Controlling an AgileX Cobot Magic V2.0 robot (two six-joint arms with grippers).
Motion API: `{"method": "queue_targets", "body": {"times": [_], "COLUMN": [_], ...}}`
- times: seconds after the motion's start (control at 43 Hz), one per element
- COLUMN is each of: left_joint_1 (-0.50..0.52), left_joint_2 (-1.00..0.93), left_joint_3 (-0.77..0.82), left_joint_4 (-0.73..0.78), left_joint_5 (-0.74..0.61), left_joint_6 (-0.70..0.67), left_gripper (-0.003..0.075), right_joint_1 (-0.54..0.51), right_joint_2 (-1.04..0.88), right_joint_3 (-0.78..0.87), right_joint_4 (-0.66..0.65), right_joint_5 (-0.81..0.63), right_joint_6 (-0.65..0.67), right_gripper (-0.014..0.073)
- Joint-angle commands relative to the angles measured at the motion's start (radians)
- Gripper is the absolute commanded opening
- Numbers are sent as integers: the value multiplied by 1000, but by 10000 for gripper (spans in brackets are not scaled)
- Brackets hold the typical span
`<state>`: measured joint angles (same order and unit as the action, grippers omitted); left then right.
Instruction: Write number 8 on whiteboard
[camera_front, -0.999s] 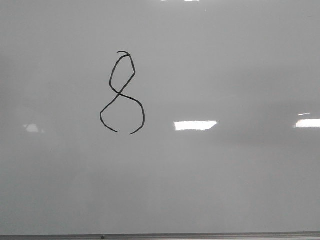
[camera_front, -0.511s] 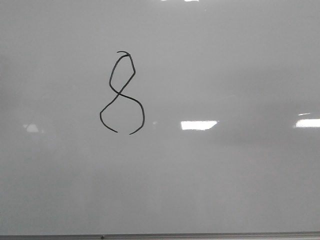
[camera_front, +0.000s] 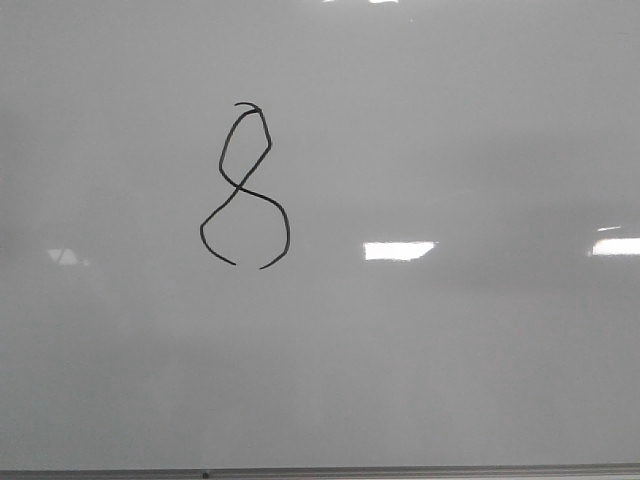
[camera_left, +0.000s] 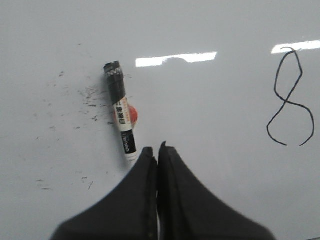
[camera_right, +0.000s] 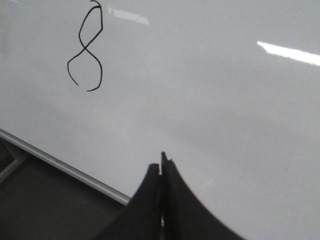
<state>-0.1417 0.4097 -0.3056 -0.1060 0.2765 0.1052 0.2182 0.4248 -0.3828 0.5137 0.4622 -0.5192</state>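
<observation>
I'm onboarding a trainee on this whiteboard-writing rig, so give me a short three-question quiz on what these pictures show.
1. True or false: the lower loop of the number 8 is fully closed.
2. Where is the marker? A) clamped in the left pincer B) lying on the whiteboard, beyond that pincer's tips C) clamped in the right pincer
3. Fill in: both pincers are ____.

Key
1. False: there is a gap at its bottom.
2. B: it lies loose on the board, near some stray ink specks.
3. Shut, with nothing between the fingers.
</observation>
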Motion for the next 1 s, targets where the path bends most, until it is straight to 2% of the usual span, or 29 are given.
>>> {"method": "queue_targets", "body": {"times": [0.0,0.302,0.465,0.976], "left_joint_1": [11,104,136,152], "left_joint_2": [-111,-430,-431,-429], "left_joint_3": [45,257,328,326], "left_joint_4": [63,63,63,63], "left_joint_5": [-90,-90,-186,-184], "left_joint_6": [-76,-76,-76,-76], "left_gripper": [-21,-21,-21,-21], "right_joint_1": [-6,-6,-6,-6], "right_joint_2": [2,2,2,2], "right_joint_3": [-26,-26,-26,-26], "right_joint_4": [22,22,22,22], "right_joint_5": [-60,-59,-56,-54], "right_joint_6": [0,0,0,0], "right_gripper": [-69,-69,-69,-69]}}
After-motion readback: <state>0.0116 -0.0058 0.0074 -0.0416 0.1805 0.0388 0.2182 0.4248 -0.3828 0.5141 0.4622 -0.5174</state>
